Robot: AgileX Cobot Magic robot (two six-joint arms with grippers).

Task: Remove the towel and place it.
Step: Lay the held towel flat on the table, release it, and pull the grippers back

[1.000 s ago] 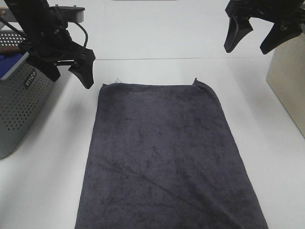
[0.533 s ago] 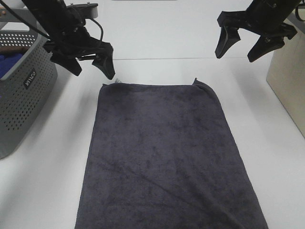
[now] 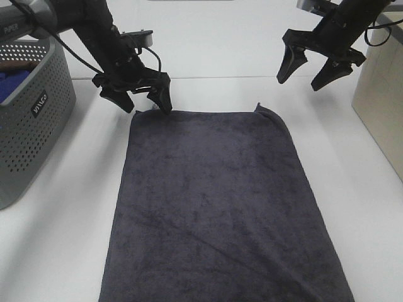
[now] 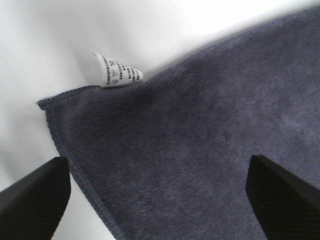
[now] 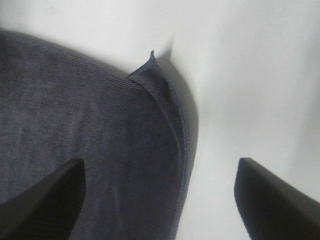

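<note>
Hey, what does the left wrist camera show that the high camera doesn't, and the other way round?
Only the left wrist: printed lines on the white tag and the corner hem stitching. Only the exterior high: the whole spread of the towel, the grey basket, and the right gripper, open near the far right corner. Both: the left gripper, open over the towel's tagged corner.

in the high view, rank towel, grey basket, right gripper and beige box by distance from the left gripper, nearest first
1. towel, tagged corner just below the left gripper
2. grey basket, left edge
3. right gripper, upper right
4. beige box, right edge
</note>
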